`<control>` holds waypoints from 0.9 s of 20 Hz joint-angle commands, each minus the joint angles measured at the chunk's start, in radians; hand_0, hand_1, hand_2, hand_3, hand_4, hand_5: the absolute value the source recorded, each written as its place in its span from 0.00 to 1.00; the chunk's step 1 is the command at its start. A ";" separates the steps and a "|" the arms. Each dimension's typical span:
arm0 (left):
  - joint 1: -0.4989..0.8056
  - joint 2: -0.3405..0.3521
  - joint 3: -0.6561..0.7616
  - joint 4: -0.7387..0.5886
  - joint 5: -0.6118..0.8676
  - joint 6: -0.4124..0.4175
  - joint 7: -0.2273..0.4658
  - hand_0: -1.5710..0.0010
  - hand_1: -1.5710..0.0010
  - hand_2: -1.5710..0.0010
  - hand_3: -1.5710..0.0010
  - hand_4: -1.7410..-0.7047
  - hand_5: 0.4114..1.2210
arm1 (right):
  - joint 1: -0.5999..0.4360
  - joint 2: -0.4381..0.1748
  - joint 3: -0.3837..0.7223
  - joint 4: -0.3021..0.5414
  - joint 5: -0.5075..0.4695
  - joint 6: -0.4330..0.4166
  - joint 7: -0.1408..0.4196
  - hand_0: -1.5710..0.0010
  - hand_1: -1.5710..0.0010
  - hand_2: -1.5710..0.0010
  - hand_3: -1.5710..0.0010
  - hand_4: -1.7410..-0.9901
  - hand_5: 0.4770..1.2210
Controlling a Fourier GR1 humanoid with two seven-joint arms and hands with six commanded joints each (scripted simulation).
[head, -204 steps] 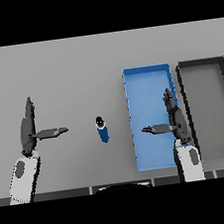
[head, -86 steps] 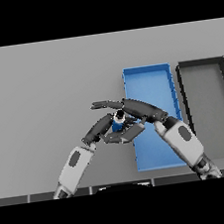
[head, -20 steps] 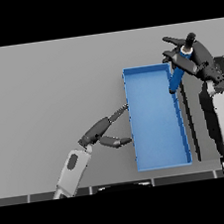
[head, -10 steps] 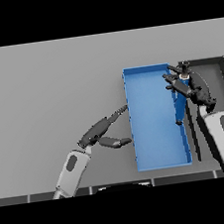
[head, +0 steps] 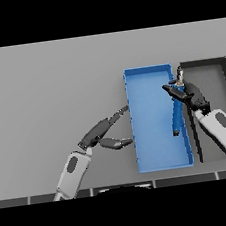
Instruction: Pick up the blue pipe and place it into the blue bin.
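- The right hand (head: 187, 93) is reaching in from the lower right and hovering over the right wall of the blue bin (head: 156, 159), close to its far end.
- The blue pipe (head: 176, 114) is held in the right hand above the blue bin's right wall, running from just below the right hand's fingers toward the near side.
- The right hand's fingers are gripping the pipe's far end; the fingers are overlapping that end.
- A black bin (head: 211, 70) is standing just beyond the right hand on its outer side, right beside the blue bin, and the right forearm is crossing it.
- The left hand (head: 105, 130) is resting over the grey table (head: 46, 88) with fingers straight and thumb spread, holding nothing.
- Its fingertips are pointing at the blue bin's left wall and are very near it.
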 commanded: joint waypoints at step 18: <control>0.009 0.002 -0.001 0.002 0.000 0.001 -0.007 1.00 1.00 1.00 1.00 0.83 0.02 | -0.152 -0.143 0.318 0.039 -0.054 0.080 0.007 0.99 0.99 0.99 1.00 0.96 0.25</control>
